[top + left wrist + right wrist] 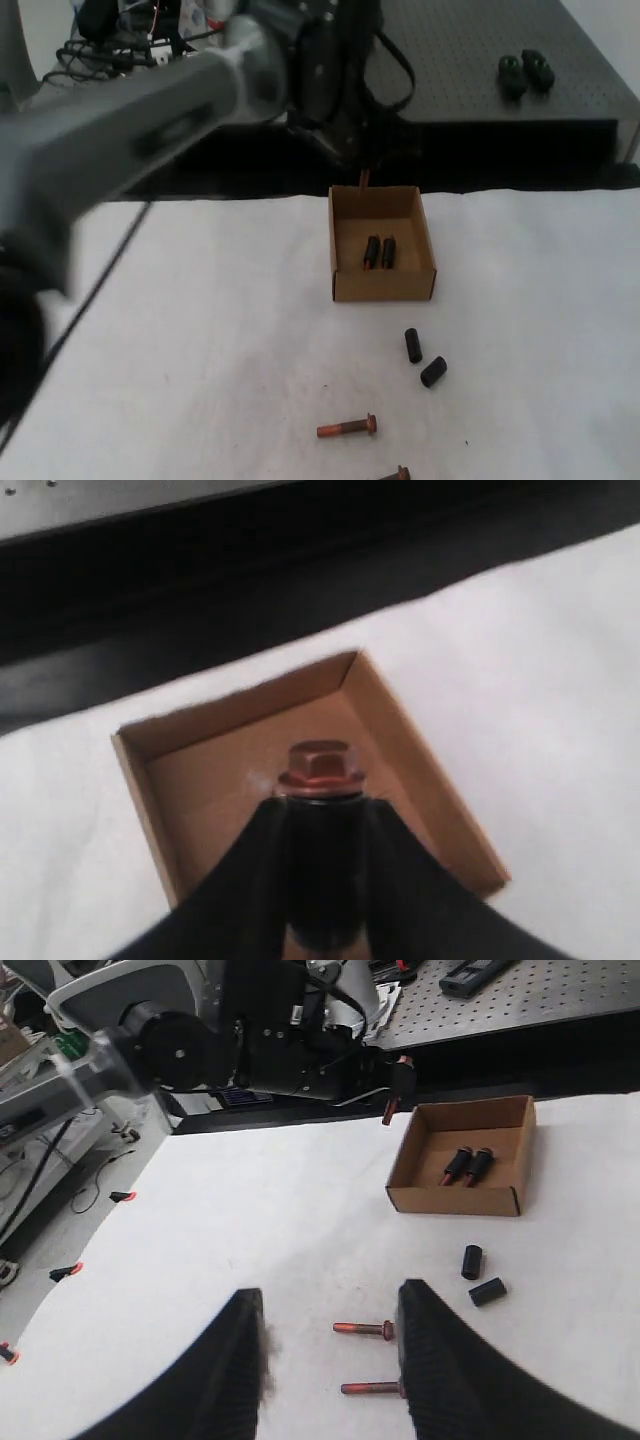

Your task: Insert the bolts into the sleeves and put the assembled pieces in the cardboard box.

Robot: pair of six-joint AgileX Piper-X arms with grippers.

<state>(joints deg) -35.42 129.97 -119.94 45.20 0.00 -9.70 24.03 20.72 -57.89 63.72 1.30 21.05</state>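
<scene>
Above the box's (405,748) far rim the left end effector (322,815) is clamped on a sleeved bolt (318,764); right end effector (332,1300) apart over loose bolts (362,1329)

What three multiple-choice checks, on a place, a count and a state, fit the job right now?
1. Where is the left gripper? A. at the far rim of the cardboard box B. on the box floor C. at its near wall
2. How many assembled pieces lie in the box? A. one B. two C. four
3. The right gripper is: A. open B. shut on nothing C. shut on a part
1 A, its held piece shows at that rim; 2 B, two lie side by side; 3 A, its fingers stand apart.
</scene>
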